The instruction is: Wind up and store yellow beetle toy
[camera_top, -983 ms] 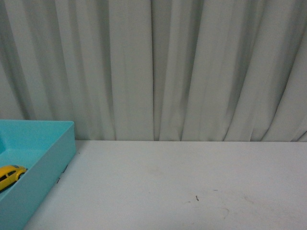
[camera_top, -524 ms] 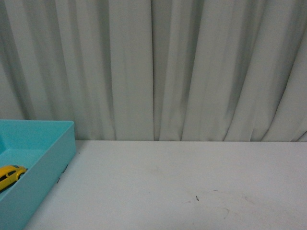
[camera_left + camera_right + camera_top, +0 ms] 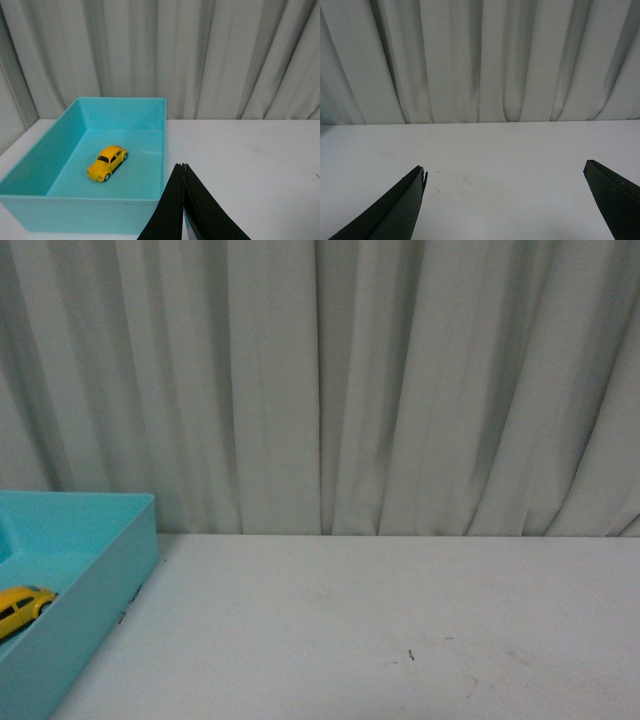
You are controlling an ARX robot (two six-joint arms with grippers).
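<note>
While the yellow beetle toy [image 3: 107, 163] sits on its wheels on the floor of the blue bin [image 3: 55, 206] at the left of the white surface [image 3: 400, 620], you see the left fingers [image 3: 183, 170] clenched together, empty, and the right fingers [image 3: 415, 190] spread wide.

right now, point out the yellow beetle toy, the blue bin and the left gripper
yellow beetle toy [image 3: 107, 163], left wrist view, on its roof
blue bin [image 3: 159, 152], left wrist view, on the wall nearest the gripper
left gripper [image 3: 183, 169], left wrist view, at the tips of its closed jaws
</note>
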